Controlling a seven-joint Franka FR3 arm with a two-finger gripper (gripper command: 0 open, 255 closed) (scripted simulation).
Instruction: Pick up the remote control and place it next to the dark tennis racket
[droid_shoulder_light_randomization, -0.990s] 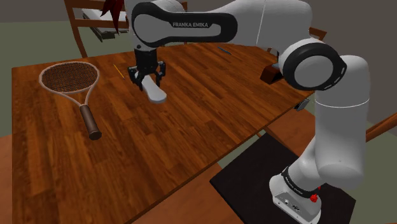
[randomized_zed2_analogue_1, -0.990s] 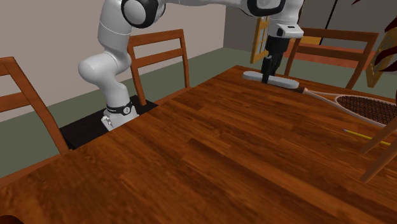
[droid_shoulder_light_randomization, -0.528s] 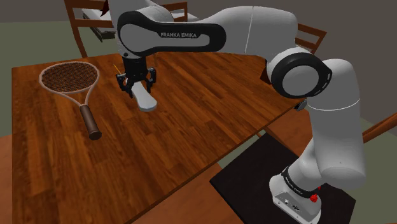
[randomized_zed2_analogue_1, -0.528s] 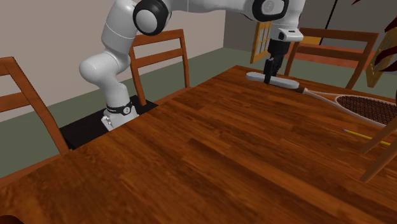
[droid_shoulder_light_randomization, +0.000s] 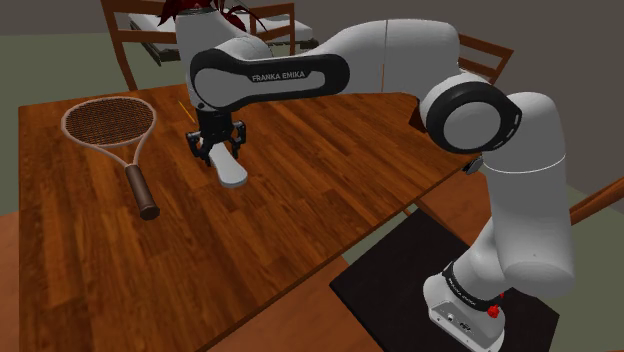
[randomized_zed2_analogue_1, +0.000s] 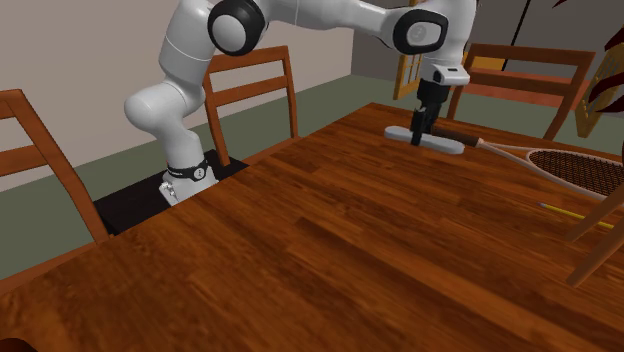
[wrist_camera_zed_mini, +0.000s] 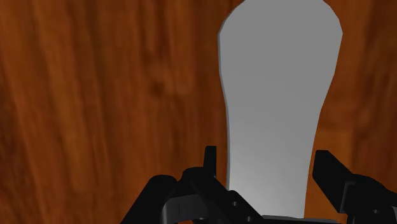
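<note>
A plain grey remote control (droid_shoulder_light_randomization: 231, 170) (randomized_zed2_analogue_1: 428, 139) (wrist_camera_zed_mini: 277, 95) is clasped around its middle by my gripper (droid_shoulder_light_randomization: 218, 148) (randomized_zed2_analogue_1: 421, 126) (wrist_camera_zed_mini: 268, 175), which is shut on it. The remote hangs level, very low over the wooden table (droid_shoulder_light_randomization: 300, 190); I cannot tell whether it touches. The dark tennis racket (droid_shoulder_light_randomization: 108, 124) lies flat towards the shoulder view's left, its brown handle (droid_shoulder_light_randomization: 144, 194) a short way from the remote. In the second exterior view the racket handle (randomized_zed2_analogue_1: 462, 134) lies just behind the remote and the racket head (randomized_zed2_analogue_1: 585, 170) is at the right.
A thin yellow pencil (randomized_zed2_analogue_1: 566, 211) (droid_shoulder_light_randomization: 183, 109) lies on the table to the right of the racket's head in the shoulder view. Wooden chairs (randomized_zed2_analogue_1: 250, 95) (randomized_zed2_analogue_1: 520, 80) stand around the table. A small dark object (droid_shoulder_light_randomization: 424, 117) sits near the table edge by the arm's elbow.
The gripper has carried the remote towards the racket, to the shoulder view's left, and has come down closer to the table.
</note>
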